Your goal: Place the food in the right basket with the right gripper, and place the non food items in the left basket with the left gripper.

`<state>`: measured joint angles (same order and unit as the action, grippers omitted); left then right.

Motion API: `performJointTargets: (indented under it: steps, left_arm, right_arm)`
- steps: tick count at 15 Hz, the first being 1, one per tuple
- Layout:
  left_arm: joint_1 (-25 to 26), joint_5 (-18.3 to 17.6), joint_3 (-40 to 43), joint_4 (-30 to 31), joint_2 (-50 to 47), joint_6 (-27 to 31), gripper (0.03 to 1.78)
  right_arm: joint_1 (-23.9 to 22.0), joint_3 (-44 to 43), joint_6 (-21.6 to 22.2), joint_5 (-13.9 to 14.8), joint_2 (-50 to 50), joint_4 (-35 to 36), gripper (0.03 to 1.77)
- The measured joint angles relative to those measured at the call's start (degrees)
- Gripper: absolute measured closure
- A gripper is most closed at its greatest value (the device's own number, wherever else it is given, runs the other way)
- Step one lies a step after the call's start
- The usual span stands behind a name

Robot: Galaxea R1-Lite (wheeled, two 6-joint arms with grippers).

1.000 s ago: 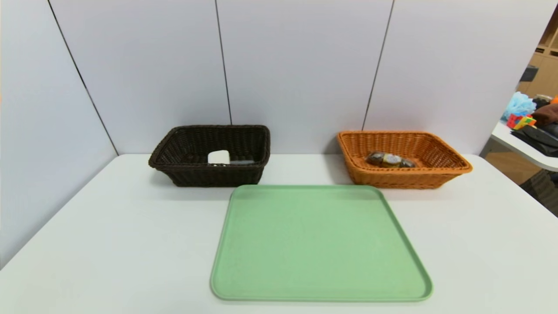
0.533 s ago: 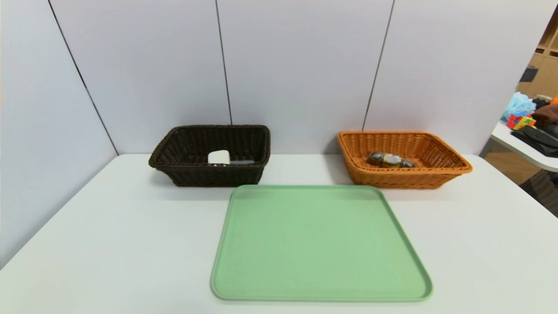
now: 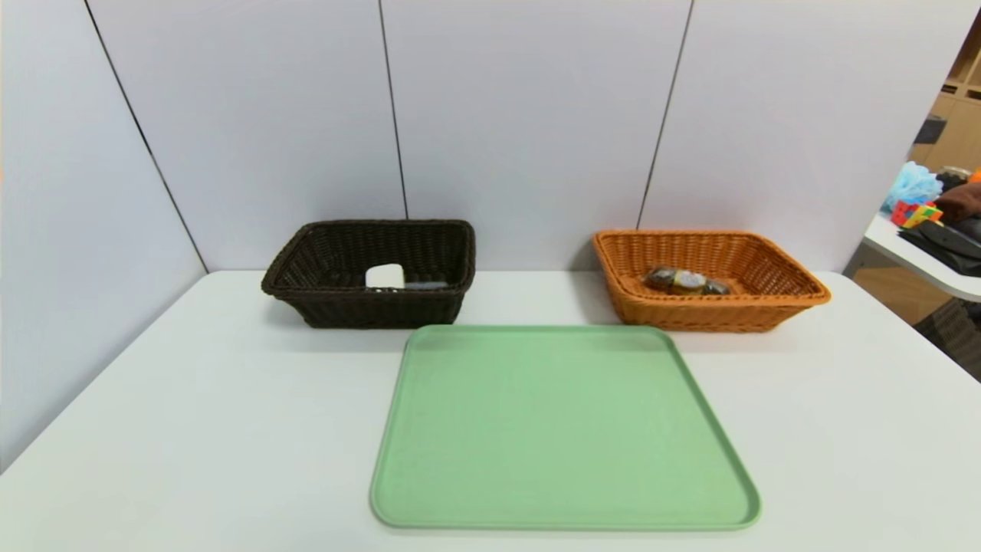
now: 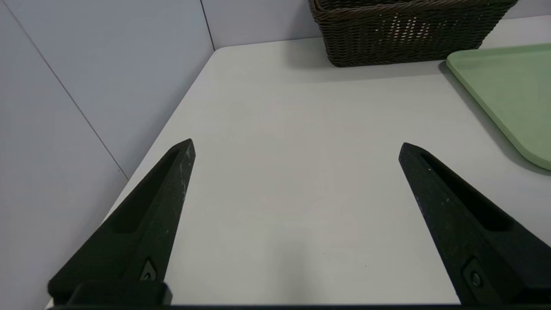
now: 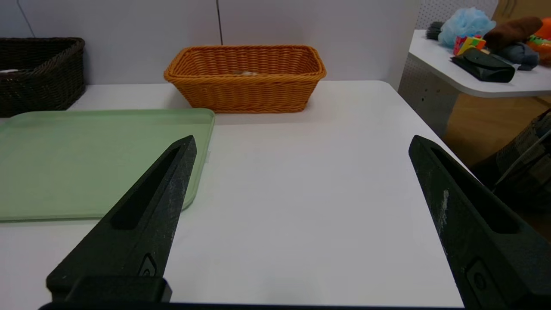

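Note:
The clear-wrapped dark cookies [image 3: 684, 281] lie inside the orange-tan basket [image 3: 797, 295] at the back right. Inside the dark brown basket [image 3: 306, 303] at the back left rest the white soap-like bar [image 3: 384, 276] and the grey handle of the peeler [image 3: 425, 286]. Neither arm shows in the head view. My left gripper [image 4: 296, 148] hangs open over bare table near the left edge, well short of the dark basket [image 4: 404, 34]. My right gripper [image 5: 301, 144] is open over bare table beside the tray, with the orange basket [image 5: 245, 92] farther off.
A bare green tray [image 3: 563, 429] lies in the middle of the white table [image 3: 191, 429]. Grey panel walls close the back and left. A side table [image 5: 482, 79] with clutter stands past the table's right edge.

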<state>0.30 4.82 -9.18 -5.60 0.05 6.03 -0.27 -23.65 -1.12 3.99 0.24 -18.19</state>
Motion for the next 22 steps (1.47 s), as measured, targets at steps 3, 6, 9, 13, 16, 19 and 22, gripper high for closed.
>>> performJointTargets:
  steps: [3, 6, 9, 13, 16, 19, 22]
  left_arm:
    - [0.0, 0.0, 1.9, 1.8, 0.0, 0.0, 0.12]
    - [0.0, 0.0, 3.5, 2.3, 0.0, 0.1, 0.12]
    - [0.0, -0.2, 6.0, 5.4, 0.0, 0.1, 0.12]
    - [0.0, -2.1, 6.8, 5.3, 0.0, -0.1, 0.12]
    - [0.0, -2.8, 6.9, 5.3, 0.0, 0.0, 0.12]
    - [0.0, -7.0, 8.5, 5.7, 0.0, 0.2, 0.12]
    - [0.0, -7.5, 9.1, 5.6, 0.0, -0.6, 0.12]
  right_arm:
    - [0.0, 6.7, -0.3, 0.0, -0.2, 6.8, 0.10]
    - [0.0, 14.4, -2.1, 0.3, -0.3, 15.0, 0.10]
    - [0.0, 20.7, -2.5, 0.6, -0.3, 21.1, 0.10]
    - [0.1, 22.4, -2.2, -1.9, -0.3, 20.5, 0.10]
    - [0.1, 23.2, -2.5, -3.4, -0.3, 19.9, 0.10]
    - [0.1, 23.1, -2.4, -4.6, -0.3, 16.6, 0.10]
    - [0.1, 23.0, -2.3, -5.3, -0.3, 16.3, 0.10]
